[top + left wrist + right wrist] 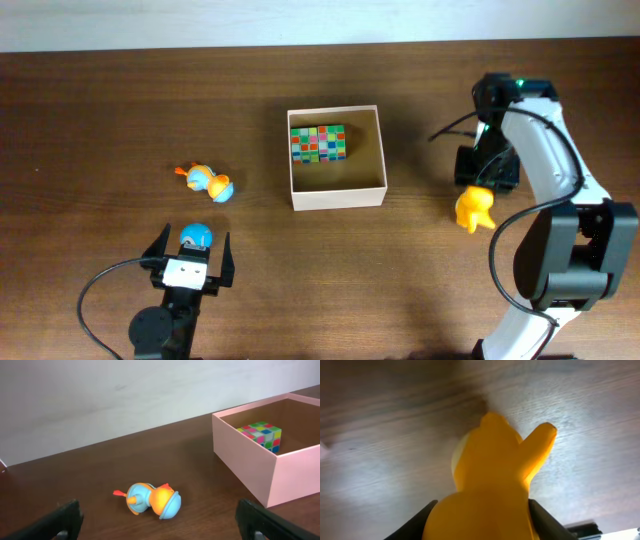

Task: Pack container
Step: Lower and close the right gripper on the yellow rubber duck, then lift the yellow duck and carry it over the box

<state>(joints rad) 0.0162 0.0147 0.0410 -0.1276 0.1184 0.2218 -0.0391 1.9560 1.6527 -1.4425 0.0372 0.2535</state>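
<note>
The container [337,196], a square shallow box with cream walls and a tan inside, stands mid-table and holds a many-coloured cube [318,142]. It also shows in the left wrist view [250,462], with the cube [261,436] inside. A blue-and-orange duck toy [207,182] lies on its side left of the box, ahead of my left gripper [160,525], which is open. In the overhead view a small blue round toy [196,235] sits between the left gripper's [193,246] fingers. My right gripper [481,522] is shut on a yellow toy [492,485], right of the box [475,207].
The dark wooden table [90,120] runs to a pale wall at the back [100,395]. The right arm [545,150] arches over the table's right side, with black cables beside it.
</note>
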